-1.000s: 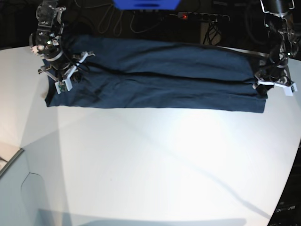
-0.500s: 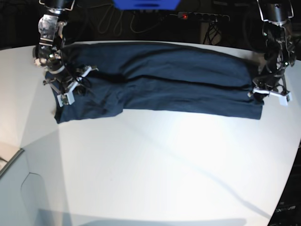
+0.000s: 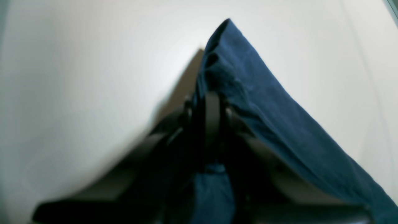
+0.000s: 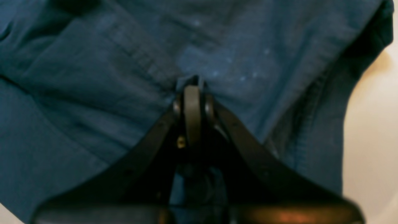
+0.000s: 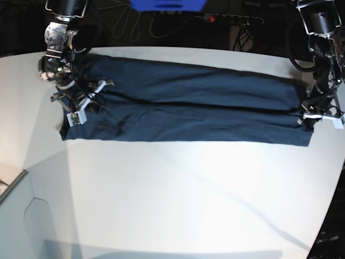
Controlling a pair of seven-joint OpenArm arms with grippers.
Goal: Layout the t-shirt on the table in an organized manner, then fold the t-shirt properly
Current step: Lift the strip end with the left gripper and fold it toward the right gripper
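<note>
Both grippers are seen clamped on the t-shirt [image 5: 183, 102]: the left gripper [image 3: 206, 99] is closed on a corner of cloth at the 3 o'clock end of the base view, and the right gripper [image 4: 192, 85] is pinched shut on a small tuck of fabric at the 9 o'clock end.

The table [image 5: 178, 199] is noted as a broad white surface, largely bare from the centre toward 6 o'clock. This region is judged to be the open room available for drawing the garment forward.

The t-shirt is found stretched as a long band across the 12 o'clock portion of the table, with a lengthwise crease along its middle. The two-ended hold is judged to serve tensioning, so that the cloth is kept flat and straight for laying out.

At the left gripper, the corner is seen raised off the table, with bare surface on either side. The far hem lies close to the table's back edge; little clearance is left there.
</note>
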